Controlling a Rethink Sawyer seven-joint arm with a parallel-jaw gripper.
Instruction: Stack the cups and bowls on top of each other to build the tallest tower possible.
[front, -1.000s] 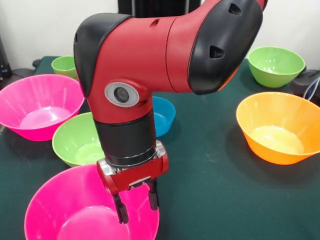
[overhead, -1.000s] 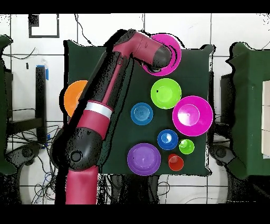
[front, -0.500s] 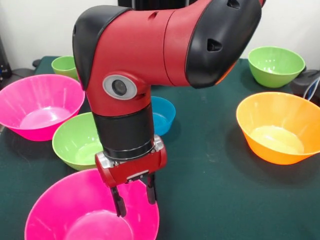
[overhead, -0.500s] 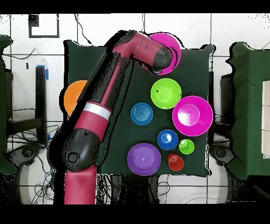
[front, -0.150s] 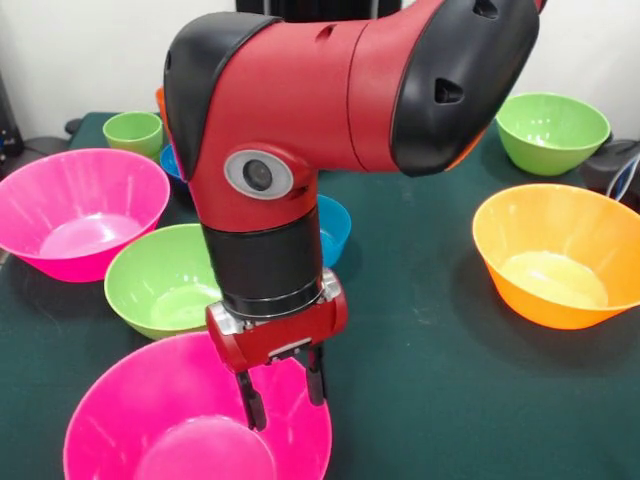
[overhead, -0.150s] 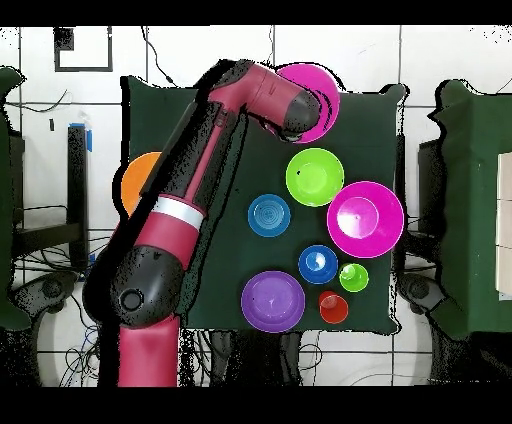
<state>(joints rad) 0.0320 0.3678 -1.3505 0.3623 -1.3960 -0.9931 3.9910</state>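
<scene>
A: The gripper (front, -0.150s: 283, 393) hangs at the rim of the nearest big glossy pink plastic bowl (front, -0.150s: 170, 420), at the front edge of the dark green surface (front, -0.150s: 420, 380). One black finger sits inside the wall, the other at or just outside the rim. The jaws stand apart; whether they already pinch the wall cannot be told.

B: Other task pieces?

A: All loose, nothing nested yet. A second big pink bowl (front, -0.150s: 75, 210) lies to the left in the front view, a green bowl (front, -0.150s: 160, 280) just behind the near pink one, a small blue bowl (front, -0.150s: 330, 230) partly hidden by the arm, a big orange bowl (front, -0.150s: 555, 255) to the right, another green bowl (front, -0.150s: 550, 130) beyond it. The short light-green cup (front, -0.150s: 133, 132) stands at the far corner. Overhead, a purple bowl (overhead, -0.150s: 272, 300) and an orange tumbler (overhead, -0.150s: 333, 307) sit near the robot's base.

B: Risks?

A: A thin, slick, sloped wall. A shallow pinch could slip off. Lifting by one edge would likely tilt the bowl. It could clip the green bowl just beside it.
</scene>
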